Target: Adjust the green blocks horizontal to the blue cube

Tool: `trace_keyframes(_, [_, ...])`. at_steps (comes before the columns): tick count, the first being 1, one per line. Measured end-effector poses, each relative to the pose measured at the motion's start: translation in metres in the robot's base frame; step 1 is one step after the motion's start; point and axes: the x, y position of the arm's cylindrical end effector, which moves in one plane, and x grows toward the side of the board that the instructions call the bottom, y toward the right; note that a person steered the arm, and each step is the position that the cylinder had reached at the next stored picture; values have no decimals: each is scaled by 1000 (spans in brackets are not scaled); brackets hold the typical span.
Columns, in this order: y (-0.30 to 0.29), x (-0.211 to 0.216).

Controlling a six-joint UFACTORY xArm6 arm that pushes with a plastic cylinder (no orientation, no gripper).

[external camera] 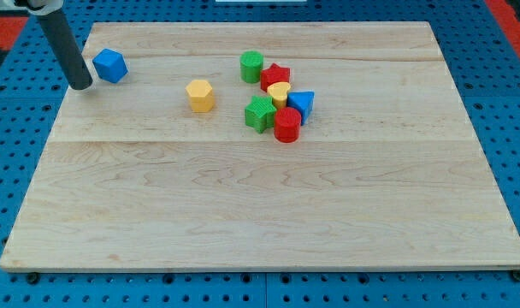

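Observation:
A blue cube [111, 65] sits near the wooden board's upper left corner. My tip [82, 85] rests just left of and slightly below it, a small gap apart. A green cylinder [251, 66] stands at the top of a cluster right of the board's centre. A green star-shaped block [260, 113] lies at the cluster's lower left. The green cylinder is roughly level with the blue cube; the green star sits lower in the view.
The cluster also holds a red star [276, 75], a small yellow block [279, 93], a blue triangular block [301, 104] and a red cylinder [287, 125]. A yellow hexagonal block [200, 95] stands alone between cube and cluster. The wooden board [260, 214] lies on a blue pegboard.

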Motion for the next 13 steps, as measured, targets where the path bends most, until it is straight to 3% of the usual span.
trace_keyframes(2, [42,-33])
trace_keyframes(3, [57,-29])
trace_keyframes(4, [55,57])
trace_keyframes(5, [111,140])
trace_keyframes(6, [180,145])
trace_keyframes(8, [274,93])
trace_keyframes(10, [251,-1])
trace_keyframes(13, [223,-58])
